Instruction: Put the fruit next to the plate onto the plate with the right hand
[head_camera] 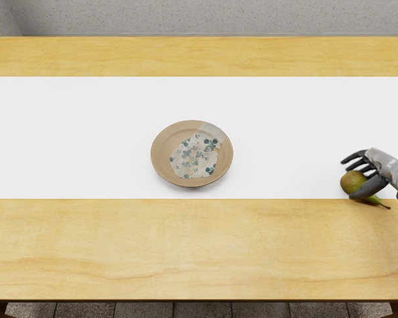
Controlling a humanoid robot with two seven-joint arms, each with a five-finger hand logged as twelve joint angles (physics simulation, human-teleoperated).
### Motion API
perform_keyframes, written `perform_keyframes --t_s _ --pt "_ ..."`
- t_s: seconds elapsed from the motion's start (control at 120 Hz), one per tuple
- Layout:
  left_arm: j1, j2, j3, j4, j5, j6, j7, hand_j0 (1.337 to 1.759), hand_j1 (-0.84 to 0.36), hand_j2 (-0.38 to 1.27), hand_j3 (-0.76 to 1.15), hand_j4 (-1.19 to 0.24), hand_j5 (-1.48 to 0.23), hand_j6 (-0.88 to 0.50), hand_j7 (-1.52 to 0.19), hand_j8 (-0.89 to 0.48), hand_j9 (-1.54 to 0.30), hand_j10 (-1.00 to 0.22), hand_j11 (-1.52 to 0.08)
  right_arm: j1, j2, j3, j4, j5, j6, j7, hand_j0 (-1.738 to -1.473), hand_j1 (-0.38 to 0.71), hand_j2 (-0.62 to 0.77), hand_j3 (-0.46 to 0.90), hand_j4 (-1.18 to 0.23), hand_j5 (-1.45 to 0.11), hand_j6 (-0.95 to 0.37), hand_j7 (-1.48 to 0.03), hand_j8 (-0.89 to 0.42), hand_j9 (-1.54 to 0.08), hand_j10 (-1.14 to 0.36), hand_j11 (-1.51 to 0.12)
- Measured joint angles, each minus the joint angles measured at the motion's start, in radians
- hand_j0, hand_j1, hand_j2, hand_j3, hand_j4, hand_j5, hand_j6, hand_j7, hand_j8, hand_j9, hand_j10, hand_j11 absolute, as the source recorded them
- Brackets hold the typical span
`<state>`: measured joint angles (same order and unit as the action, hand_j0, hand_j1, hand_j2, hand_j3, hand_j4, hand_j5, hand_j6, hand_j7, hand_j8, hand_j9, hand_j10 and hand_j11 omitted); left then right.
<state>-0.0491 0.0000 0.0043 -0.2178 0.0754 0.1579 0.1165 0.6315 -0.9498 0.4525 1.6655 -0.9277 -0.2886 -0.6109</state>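
Pear (353,181) x1, plate (192,153) x1

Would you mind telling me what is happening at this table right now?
The robot's right hand comes in from the right edge with its fingers curled around a green-yellow pear. The pear appears to rest where the white runner meets the wooden table. It is well apart from the round brown plate with a floral centre, which sits mid-runner and holds no fruit yet. The left arm is out of view.
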Motion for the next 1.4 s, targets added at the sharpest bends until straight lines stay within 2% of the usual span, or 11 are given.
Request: perform_keyframes --t_s 0.058,0.283,0.375,0.533,0.6,0.792,0.817,0.875,1.025,1.158,1.4 --pt "0.0 0.0 0.0 0.0 0.0 0.0 0.0 1.658 0.34 0.0 0.0 0.0 -0.01 0.0 -0.01 0.0 -0.01 0.0 -0.01 0.0 0.0 0.0 0.0 0.001 0.0 0.0 -1.657 0.19 -0.06 0.0 -0.46 -0.6 -0.47 -0.6 -0.39 -0.6 -0.46 -0.6" --pt "0.0 0.0 0.0 0.0 0.0 0.0 0.0 1.658 0.34 0.0 0.0 0.0 -0.01 0.0 -0.01 0.0 -0.01 0.0 -0.01 -0.001 0.001 0.001 -0.001 -0.003 0.001 0.0 -1.654 0.23 0.1 0.0 -0.58 -0.75 -0.44 -0.75 -0.35 -0.76 -0.49 -0.77" --pt "0.0 0.0 0.0 0.0 0.0 0.0 0.0 1.658 0.34 0.0 0.0 0.0 -0.01 0.0 -0.01 0.0 -0.01 0.0 -0.01 -0.001 0.002 0.001 -0.001 -0.004 0.001 -0.001 -1.653 0.24 0.21 0.0 -0.63 -0.8 -0.47 -0.81 -0.37 -0.81 -0.52 -0.82" --pt "0.0 0.0 0.0 0.0 0.0 0.0 0.0 1.658 0.34 0.0 0.0 0.0 -0.01 0.0 -0.01 0.0 -0.01 0.0 -0.01 -0.006 0.004 0.002 -0.001 -0.005 0.001 0.0 -1.654 0.24 0.45 0.0 -0.73 -0.9 -0.58 -0.92 -0.5 -0.92 -0.61 -0.94" --pt "0.0 0.0 0.0 0.0 0.0 0.0 0.0 1.658 0.34 0.0 0.0 0.0 -0.01 0.0 -0.01 0.0 -0.01 0.0 -0.01 -0.007 0.01 0.002 -0.001 -0.005 0.0 0.0 -1.653 0.22 0.4 0.0 -0.75 -0.92 -0.58 -0.95 -0.51 -0.95 -0.62 -0.97" --pt "0.0 0.0 0.0 0.0 0.0 0.0 0.0 1.658 0.34 0.0 0.0 0.0 -0.01 0.0 -0.01 0.0 -0.01 0.0 -0.01 -0.008 0.023 0.01 -0.005 0.004 0.0 0.001 -1.653 0.22 0.42 0.0 -0.78 -0.97 -0.56 -0.99 -0.48 -1.0 -0.62 -1.04" --pt "0.0 0.0 0.0 0.0 0.0 0.0 0.0 1.658 0.34 0.0 0.0 0.0 -0.01 0.0 -0.01 0.0 -0.01 0.0 -0.01 -0.008 0.024 0.019 -0.005 0.01 0.003 0.001 -1.653 0.23 0.44 0.0 -0.78 -0.98 -0.56 -1.0 -0.48 -1.0 -0.62 -1.04" --pt "0.0 0.0 0.0 0.0 0.0 0.0 0.0 1.658 0.34 0.0 0.0 0.0 -0.01 0.0 -0.01 0.0 -0.01 0.0 -0.01 -0.005 0.025 0.043 -0.005 0.019 0.01 0.001 -1.653 0.2 0.38 0.0 -0.77 -0.99 -0.57 -1.0 -0.48 -1.01 -0.62 -1.04" --pt "0.0 0.0 0.0 0.0 0.0 0.0 0.0 1.658 0.34 0.0 0.0 0.0 -0.01 0.0 -0.01 0.0 -0.01 0.0 -0.01 0.009 0.036 0.115 -0.005 0.053 0.019 0.001 -1.654 0.21 0.41 0.0 -0.76 -1.02 -0.57 -1.0 -0.47 -1.03 -0.62 -1.05" --pt "0.0 0.0 0.0 0.0 0.0 0.0 0.0 1.658 0.34 0.0 0.0 0.0 -0.01 0.0 -0.01 0.0 -0.01 0.0 -0.01 0.066 0.05 0.145 -0.006 0.104 0.041 0.001 -1.654 0.23 0.44 0.0 -0.75 -1.03 -0.56 -1.0 -0.47 -1.03 -0.62 -1.05" --pt "0.0 0.0 0.0 0.0 0.0 0.0 0.0 1.658 0.34 0.0 0.0 0.0 -0.01 0.0 -0.01 0.0 -0.01 0.0 -0.01 0.188 0.182 0.156 -0.014 0.16 0.082 0.0 -1.654 0.23 0.44 0.0 -0.74 -1.05 -0.55 -1.0 -0.45 -1.03 -0.62 -1.04"
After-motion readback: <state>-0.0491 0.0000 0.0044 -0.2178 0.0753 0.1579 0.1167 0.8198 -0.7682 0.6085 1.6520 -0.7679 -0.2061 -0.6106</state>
